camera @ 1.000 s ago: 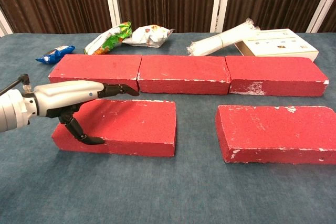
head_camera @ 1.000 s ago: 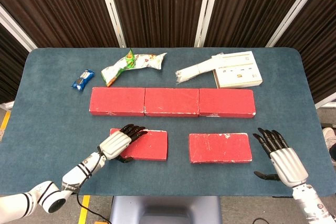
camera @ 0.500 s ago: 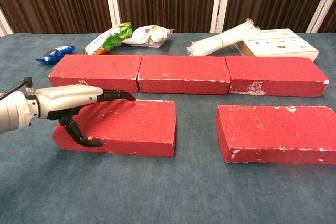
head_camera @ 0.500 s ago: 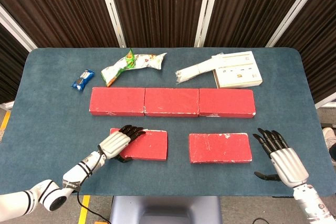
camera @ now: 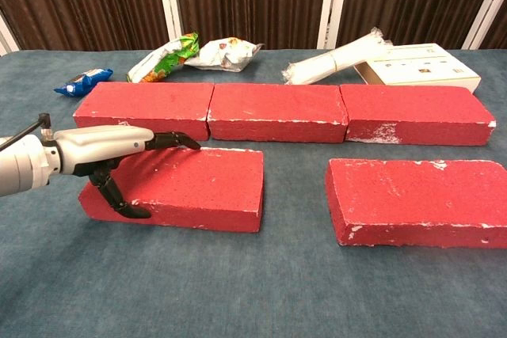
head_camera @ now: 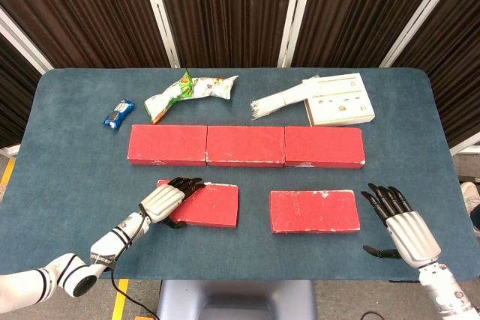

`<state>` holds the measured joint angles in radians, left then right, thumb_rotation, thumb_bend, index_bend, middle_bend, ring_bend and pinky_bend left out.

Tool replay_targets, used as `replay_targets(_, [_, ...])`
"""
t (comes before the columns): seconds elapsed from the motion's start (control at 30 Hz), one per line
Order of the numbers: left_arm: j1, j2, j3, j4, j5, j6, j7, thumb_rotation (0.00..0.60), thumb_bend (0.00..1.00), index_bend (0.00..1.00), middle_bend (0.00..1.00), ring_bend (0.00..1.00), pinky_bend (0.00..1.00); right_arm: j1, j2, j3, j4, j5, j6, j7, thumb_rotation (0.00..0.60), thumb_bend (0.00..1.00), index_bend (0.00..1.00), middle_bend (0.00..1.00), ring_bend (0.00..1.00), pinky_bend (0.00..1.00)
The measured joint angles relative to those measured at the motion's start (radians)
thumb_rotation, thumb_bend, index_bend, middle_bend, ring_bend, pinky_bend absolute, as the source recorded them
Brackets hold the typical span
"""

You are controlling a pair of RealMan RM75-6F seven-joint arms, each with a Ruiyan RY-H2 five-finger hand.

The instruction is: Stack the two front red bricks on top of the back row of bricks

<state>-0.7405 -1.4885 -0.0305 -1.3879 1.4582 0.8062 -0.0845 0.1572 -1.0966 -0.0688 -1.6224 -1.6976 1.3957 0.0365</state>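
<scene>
Three red bricks form the back row (head_camera: 246, 145) (camera: 277, 111) across the middle of the table. The front left red brick (head_camera: 214, 205) (camera: 198, 187) lies just before it. My left hand (head_camera: 166, 198) (camera: 103, 148) grips that brick's left end, fingers lying over the top and thumb against the near side. The front right red brick (head_camera: 315, 211) (camera: 420, 199) lies flat and untouched. My right hand (head_camera: 401, 226) is open to the right of it, fingers spread, a short gap away; the chest view does not show it.
Behind the back row lie a green and white snack bag (head_camera: 187, 94) (camera: 170, 55), a small blue packet (head_camera: 118, 114) (camera: 82, 81), a white wrapped roll (head_camera: 281, 99) (camera: 337, 58) and a white box (head_camera: 341, 100) (camera: 420, 65). The table's front edge (head_camera: 240, 279) is close to both hands.
My left hand has settled lower onto the front left brick's end, and the brick has shifted slightly up and back. The right hand has stayed put.
</scene>
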Motion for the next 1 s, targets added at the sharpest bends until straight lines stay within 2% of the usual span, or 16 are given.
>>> replay_targets(0.13, [0.008,0.001,-0.001,-0.001,0.0,0.026,-0.002,0.6,0.25,0.0,0.33,0.57,0.63,0.001,0.0,-0.001,-0.001,0.001,-0.005,-0.002,0.6,0.11,0.0,0.0,0.0,0.0])
replay_targets(0.27, [0.016,0.024,-0.001,-0.022,0.004,0.05,0.007,0.6,0.25,0.0,0.4,0.67,0.74,0.002,0.0,-0.002,-0.002,0.001,-0.008,-0.005,0.6,0.11,0.0,0.0,0.0,0.0])
replay_targets(0.43, [0.023,0.056,-0.015,-0.052,0.003,0.088,0.023,0.6,0.26,0.0,0.41,0.69,0.76,0.003,0.0,-0.004,-0.002,-0.001,-0.01,-0.006,0.6,0.11,0.0,0.0,0.0,0.0])
replay_targets(0.63, [0.014,0.104,-0.082,-0.079,-0.003,0.149,0.052,0.6,0.26,0.0,0.42,0.7,0.77,0.008,0.003,-0.002,-0.002,0.009,-0.021,-0.001,0.6,0.11,0.0,0.0,0.0,0.0])
replay_targets(0.93, [-0.071,0.115,-0.162,-0.001,-0.061,0.075,0.043,0.6,0.26,0.0,0.41,0.69,0.76,0.012,0.006,0.011,-0.002,0.03,-0.025,0.01,0.6,0.11,0.0,0.0,0.0,0.0])
replay_targets(1.0, [-0.101,0.099,-0.178,0.046,-0.07,0.045,0.029,0.6,0.26,0.0,0.41,0.69,0.75,0.016,0.004,0.019,0.0,0.049,-0.035,0.011,0.6,0.11,0.0,0.0,0.0,0.0])
